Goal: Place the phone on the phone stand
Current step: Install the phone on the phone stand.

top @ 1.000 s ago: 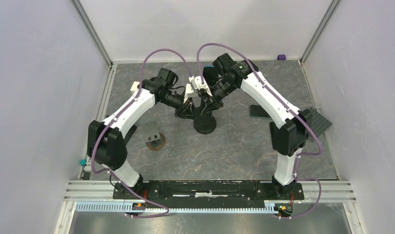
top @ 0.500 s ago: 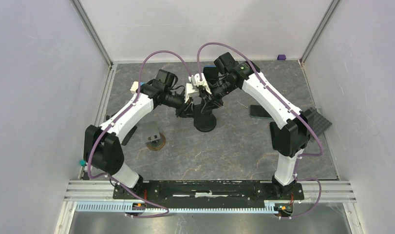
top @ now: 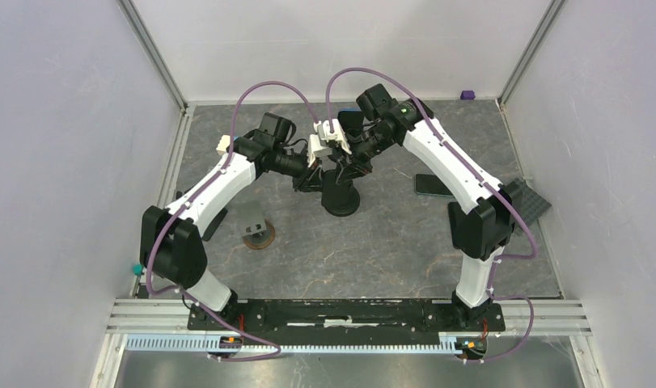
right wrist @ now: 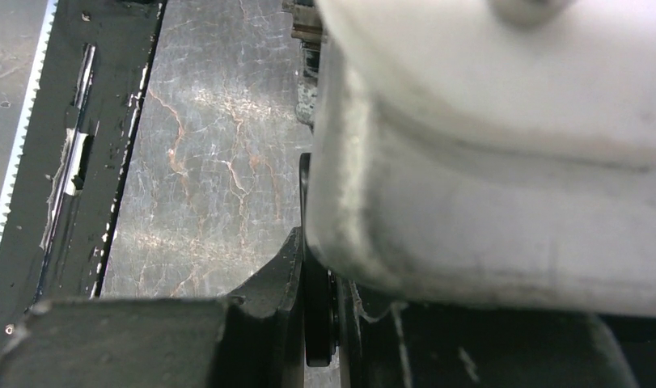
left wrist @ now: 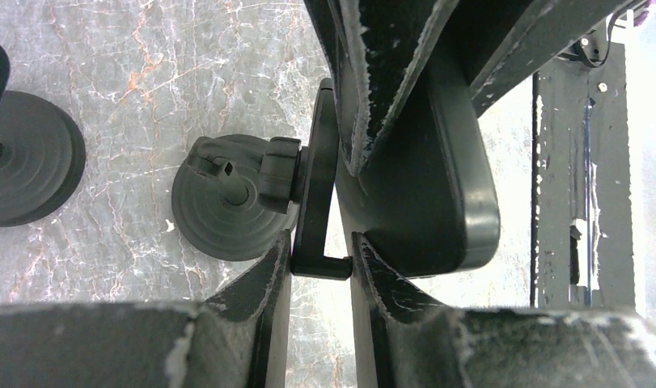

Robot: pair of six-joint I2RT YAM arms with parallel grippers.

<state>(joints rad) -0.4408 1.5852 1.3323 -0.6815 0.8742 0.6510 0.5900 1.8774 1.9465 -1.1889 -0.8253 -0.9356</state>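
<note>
Not much has changed since a second ago. Both wrists crept a little toward the top of the frame, the left arm's elbow sagged toward the lower left, and the black round-based phone stand shifted up slightly with them.

In the wrist view the left gripper has its fingers pressed on either side of the stand's bottom lip. The right gripper is clamped on a thin dark edge, which I take to be the phone. It's a dark rounded slab held edge-on right against the stand's back plate, centre of the overhead frame and a bit above the middle.

For room, the marbled grey table is open across the lower middle between the arms. Off to the right, a second flat dark slab lies just beside the right forearm, with a ridged dark wedge against the right wall. There's a small grey block on a brown disc at lower left near the left arm. White walls close off three sides, and the black base rail runs along the bottom.
</note>
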